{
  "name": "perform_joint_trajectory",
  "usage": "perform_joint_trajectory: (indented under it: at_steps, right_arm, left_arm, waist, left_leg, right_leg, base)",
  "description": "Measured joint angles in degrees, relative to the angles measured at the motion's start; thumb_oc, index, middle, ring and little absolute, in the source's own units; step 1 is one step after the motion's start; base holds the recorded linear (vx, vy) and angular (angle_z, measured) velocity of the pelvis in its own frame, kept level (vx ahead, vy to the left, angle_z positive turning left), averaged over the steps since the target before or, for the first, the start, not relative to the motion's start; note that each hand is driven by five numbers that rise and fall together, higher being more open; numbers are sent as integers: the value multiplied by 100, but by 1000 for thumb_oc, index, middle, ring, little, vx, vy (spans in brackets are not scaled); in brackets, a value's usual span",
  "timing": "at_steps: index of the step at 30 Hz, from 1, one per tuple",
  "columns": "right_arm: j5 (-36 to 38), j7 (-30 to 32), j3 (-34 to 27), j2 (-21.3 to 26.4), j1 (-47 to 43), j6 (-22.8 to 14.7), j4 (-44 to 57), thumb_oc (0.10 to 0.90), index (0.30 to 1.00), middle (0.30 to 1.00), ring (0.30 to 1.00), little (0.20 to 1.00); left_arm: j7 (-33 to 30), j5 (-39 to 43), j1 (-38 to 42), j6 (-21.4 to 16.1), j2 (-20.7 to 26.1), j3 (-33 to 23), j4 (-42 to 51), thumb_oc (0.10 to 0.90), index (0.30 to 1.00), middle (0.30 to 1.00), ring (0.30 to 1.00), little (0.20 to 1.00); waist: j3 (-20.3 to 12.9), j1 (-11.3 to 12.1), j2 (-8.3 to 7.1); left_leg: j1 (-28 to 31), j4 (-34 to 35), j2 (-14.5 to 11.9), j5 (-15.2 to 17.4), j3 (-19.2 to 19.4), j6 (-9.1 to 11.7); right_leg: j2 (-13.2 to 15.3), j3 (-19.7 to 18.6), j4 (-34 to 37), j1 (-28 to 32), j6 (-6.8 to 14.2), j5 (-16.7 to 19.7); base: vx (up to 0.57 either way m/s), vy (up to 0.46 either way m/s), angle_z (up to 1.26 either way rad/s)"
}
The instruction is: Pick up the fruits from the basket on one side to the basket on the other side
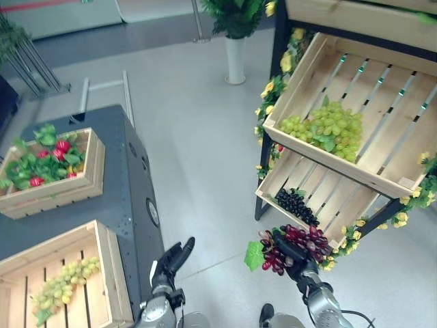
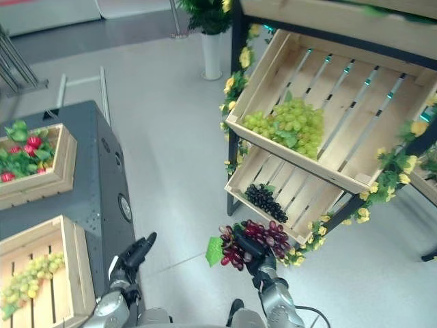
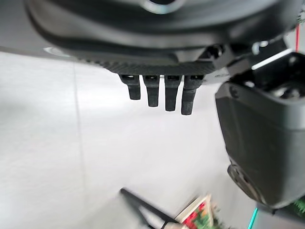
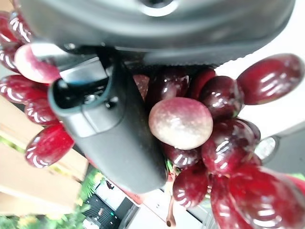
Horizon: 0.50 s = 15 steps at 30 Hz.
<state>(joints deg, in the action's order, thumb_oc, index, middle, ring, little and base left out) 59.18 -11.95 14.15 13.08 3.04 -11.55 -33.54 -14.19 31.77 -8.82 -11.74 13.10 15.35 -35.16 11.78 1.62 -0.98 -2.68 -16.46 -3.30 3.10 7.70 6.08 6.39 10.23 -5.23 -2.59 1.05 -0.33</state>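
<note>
our right hand [image 1: 295, 254] has its fingers clamped on the red grapes [image 1: 304, 240]. our left hand [image 1: 172, 261] is empty, fingers straight. green grapes [image 1: 63, 281] already sit in the near crate [image 1: 113, 273]; more wait on the shelf [image 1: 355, 174].

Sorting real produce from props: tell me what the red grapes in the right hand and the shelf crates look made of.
Red grapes, held by the right hand: likely plastic, glossy with hard highlights. Shelf crates: pale unfinished wood, visible slats and grain.
</note>
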Motion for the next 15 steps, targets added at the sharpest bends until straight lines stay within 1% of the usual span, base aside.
perform_joint_trajectory:
  at_steps: [1,2,3,4,5,6,7,8,9,10,11,12,14,15]
  right_arm:
    - [33,0,-23,99,-36,-32,1,400,300,300,300,300]
    - [46,0,-10,162,-58,-85,1,400,300,300,300,300]
    - [46,0,22,181,-83,-137,-8,400,300,300,300,300]
    - [45,0,24,187,-193,-181,-20,400,300,300,300,300]
    - [46,-1,30,213,-282,-209,-20,400,300,300,300,300]
    - [92,-2,38,216,-320,-242,-18,400,300,300,300,300]
    - [253,-5,40,210,-479,-313,-11,400,300,300,300,300]
    - [281,-5,27,198,-524,-342,-14,400,300,300,300,300]
    - [433,-47,27,168,-572,-397,-41,400,300,300,300,300]
    - [470,-51,30,174,-738,-414,-56,400,300,300,300,300]
    - [477,-50,21,207,-1075,-433,-98,400,300,300,300,300]
    - [485,-50,13,225,-1253,-451,-104,400,300,300,300,300]
    - [551,-49,-62,340,-1828,-533,-105,400,300,300,300,300]
    - [653,-48,-58,405,-2159,-533,-105,400,300,300,300,300]
  left_arm:
    - [-21,-3,-2,-6,-24,137,61,800,900,900,900,900]
    - [-38,-3,9,-14,-29,226,126,800,900,900,900,900]
    - [-47,-3,24,-18,-29,254,182,800,900,900,900,900]
    - [-74,-4,111,-88,-32,237,220,800,900,900,900,900]
    - [-116,-1,231,-119,-39,224,199,800,900,900,900,900]
    - [-128,6,297,-134,-50,213,179,800,900,900,900,900]
    - [-127,7,484,-161,-18,171,139,800,900,900,900,900]
    - [-134,8,577,-170,-1,155,154,800,900,900,900,900]
    - [-154,5,766,-284,109,187,166,800,900,900,900,900]
    - [-169,11,953,-426,214,176,221,800,900,900,900,900]
    - [-221,57,1157,-526,302,177,233,800,900,900,900,900]
    - [-233,60,1255,-558,340,179,228,800,900,900,900,900]
    - [-241,73,1610,-650,384,209,218,800,900,900,900,900]
    - [-245,93,1694,-765,391,213,223,800,900,900,900,900]
  waist:
    - [67,2,58]
    - [99,-2,99]
    - [111,11,108]
    - [231,55,113]
    - [350,114,220]
    - [408,89,239]
    - [572,162,426]
    - [637,172,447]
    - [717,161,331]
    - [846,204,225]
    - [1142,251,263]
    - [1287,246,282]
    - [1598,230,359]
    - [1685,254,376]
  left_leg:
    - [2,682,274,-7,-121,-15]
    - [-29,1227,401,-9,-141,-13]
    - [-36,1553,476,-10,-167,-15]
    - [-66,1741,508,-8,-284,-21]
    - [-125,1499,460,30,-297,-74]
    - [-222,1329,393,80,-271,-153]
    - [-383,1246,134,-199,-129,-653]
    - [-453,1218,63,-344,-78,-761]
    - [-631,1123,87,-429,-18,-727]
    - [-799,968,107,-504,55,-636]
    - [-924,772,82,-595,22,-570]
    - [-996,683,55,-604,-2,-592]
    - [-1282,572,64,-638,11,-546]
    - [-1492,435,60,-639,40,-543]
  right_leg:
    - [-34,-173,105,-22,-14,64]
    - [-72,-222,179,-65,-12,66]
    - [-112,-246,245,-118,4,74]
    - [-214,-402,334,-166,10,80]
    - [-314,-381,426,-156,9,81]
    - [-401,-304,507,-193,14,84]
    - [-553,-130,134,-371,-74,94]
    - [-543,-99,-308,-524,-224,-25]
    - [-362,191,-1019,-650,-296,-387]
    - [-191,407,-1005,-675,56,-670]
    - [-199,508,-986,-701,40,-564]
    - [-194,528,-1027,-737,52,-556]
    - [-128,602,-1197,-1026,29,-573]
    - [-102,604,-1324,-1234,9,-603]
  base:
    - [75,208,-71]
    - [69,189,-63]
    - [40,166,-84]
    - [-43,174,-106]
    - [-52,140,-115]
    - [-64,129,-121]
    - [-70,38,-90]
    - [-151,34,-66]
    - [-201,25,-26]
    - [-243,16,-36]
    - [-172,13,-39]
    - [-139,-5,-28]
    - [-86,-5,13]
    - [-60,-8,18]
